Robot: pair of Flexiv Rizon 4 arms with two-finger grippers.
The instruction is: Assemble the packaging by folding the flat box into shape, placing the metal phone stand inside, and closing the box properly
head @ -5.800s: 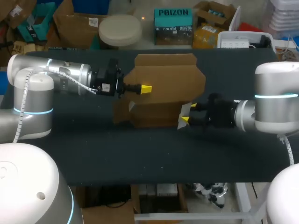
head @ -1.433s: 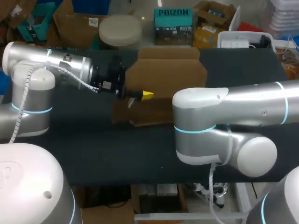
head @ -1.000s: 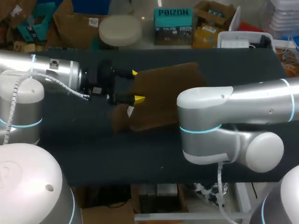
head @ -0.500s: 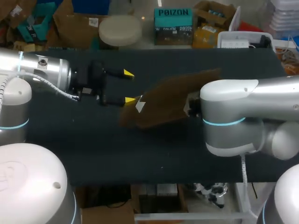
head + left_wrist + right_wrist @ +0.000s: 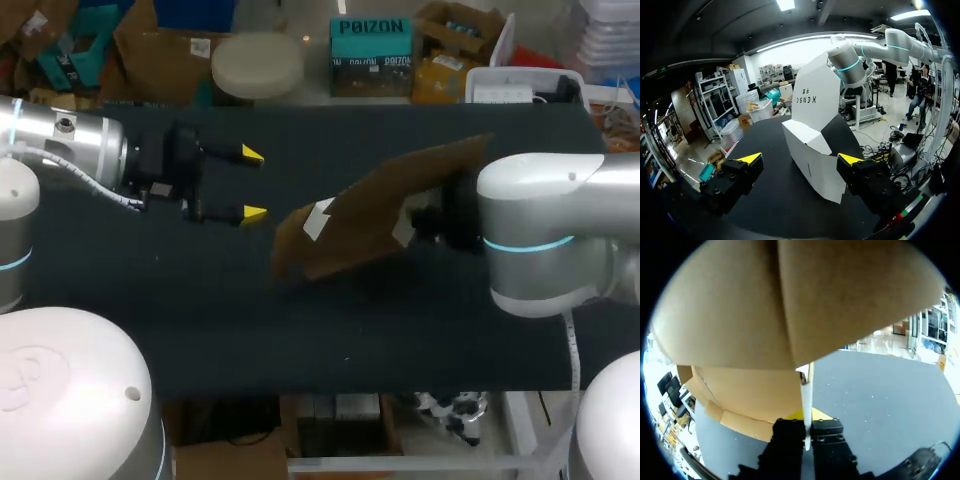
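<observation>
Right wrist view: hand (image 5: pixel 807 424) on box (image 5: pixel 790 305)

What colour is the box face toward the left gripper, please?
White; box clearest in left wrist view.

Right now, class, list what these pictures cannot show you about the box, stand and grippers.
Metal phone stand: seen in no view.
Right gripper: in the head view, hidden behind the right arm and the box.
Its yellow tips: in the right wrist view, partly covered by the box's edge.

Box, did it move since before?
Yes. The box has shifted right, toward the right edge of the table, and tilted up.
</observation>
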